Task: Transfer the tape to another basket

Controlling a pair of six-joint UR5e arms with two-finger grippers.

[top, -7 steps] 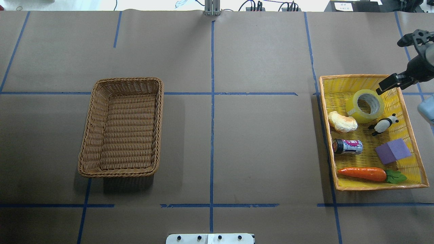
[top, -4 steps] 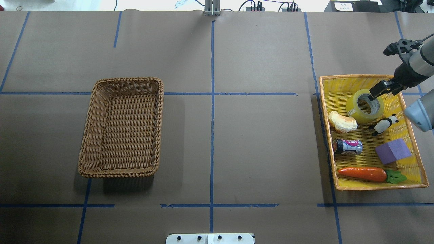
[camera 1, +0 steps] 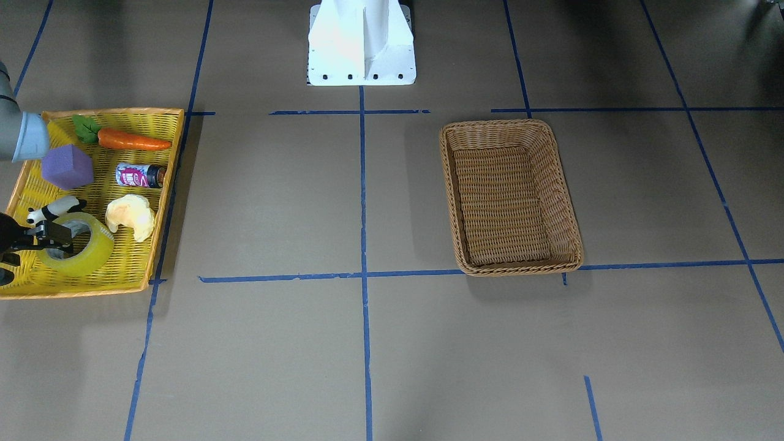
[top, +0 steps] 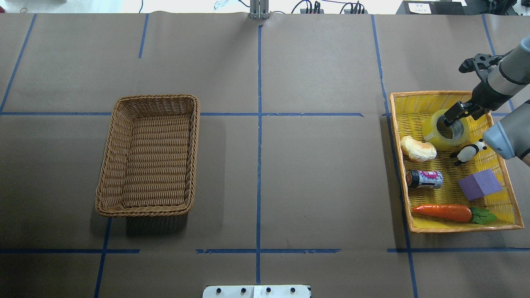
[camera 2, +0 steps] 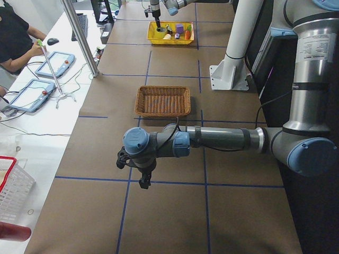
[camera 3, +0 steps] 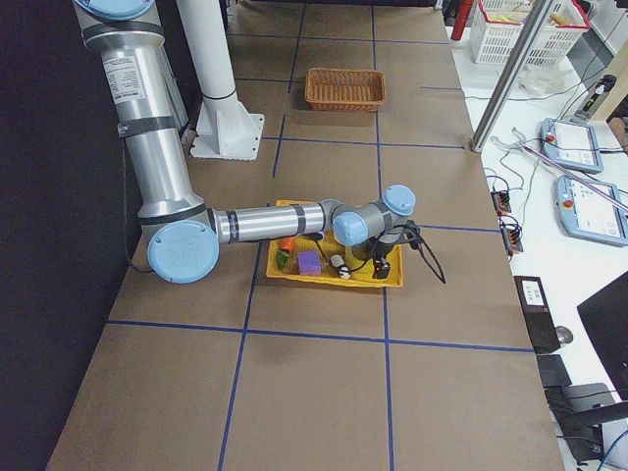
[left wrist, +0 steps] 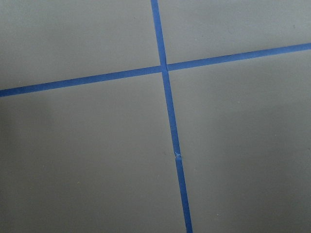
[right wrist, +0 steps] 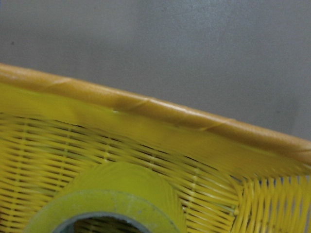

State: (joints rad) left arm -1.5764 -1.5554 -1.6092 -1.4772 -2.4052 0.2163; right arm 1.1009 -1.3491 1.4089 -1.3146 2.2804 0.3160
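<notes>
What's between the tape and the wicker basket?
Overhead view: past the tape, the yellow tray's rim, then bare table with blue lines up to the basket.

We see the near right arm [camera 3: 265, 222], a silver tube with blue joints, stretch across the shallow yellow woven tray with an orange rim [camera 3: 294, 278] on the brown paper surface [camera 3: 314, 392]. Its black pincer [camera 3: 381, 265] points down at the tray's outer end, and its jaws are too small to read. A purple cube-shaped block [camera 3: 309, 261] lies inside the tray. The deep brown woven wicker basket [camera 3: 343, 88] sits well apart, far down the surface, near the white pedestal [camera 3: 228, 123].
</notes>
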